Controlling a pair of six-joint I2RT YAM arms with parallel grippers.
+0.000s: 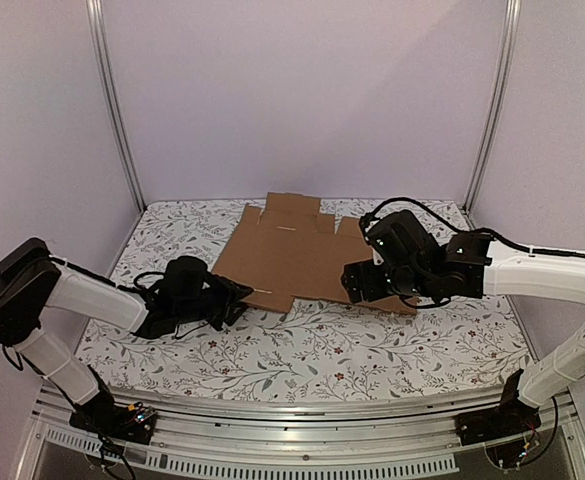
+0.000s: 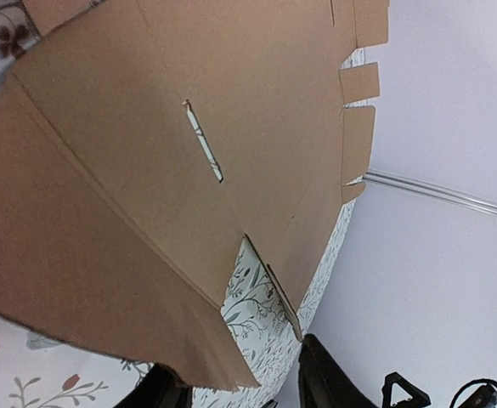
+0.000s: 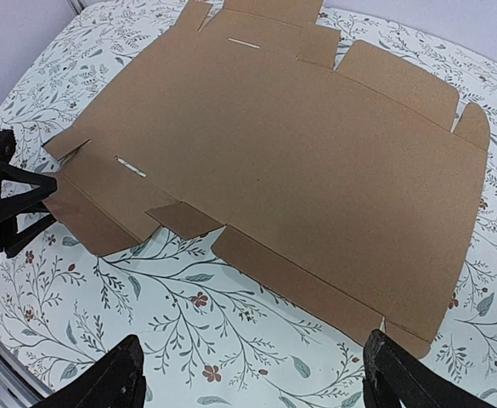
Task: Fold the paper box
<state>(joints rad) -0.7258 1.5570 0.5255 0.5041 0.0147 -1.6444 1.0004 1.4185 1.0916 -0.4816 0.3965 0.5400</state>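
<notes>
Floral table [image 1: 372, 345] — paper box [image 1: 287, 255] partly hidden, seemingly flat.

- i see the paper box [image 1: 292, 262] lying flat on the table [image 1: 392, 345], between my two hands.
- the left gripper [image 1: 240, 298] sits at the box's left edge, and a flap corner reaches in between its fingers [image 2: 159, 389].
- the right gripper [image 1: 357, 285] hangs over the box's near right edge, with the sheet spreading ahead of its fingers [image 3: 121, 378].
- the small tabs lie on the side farthest from both hands.
</notes>
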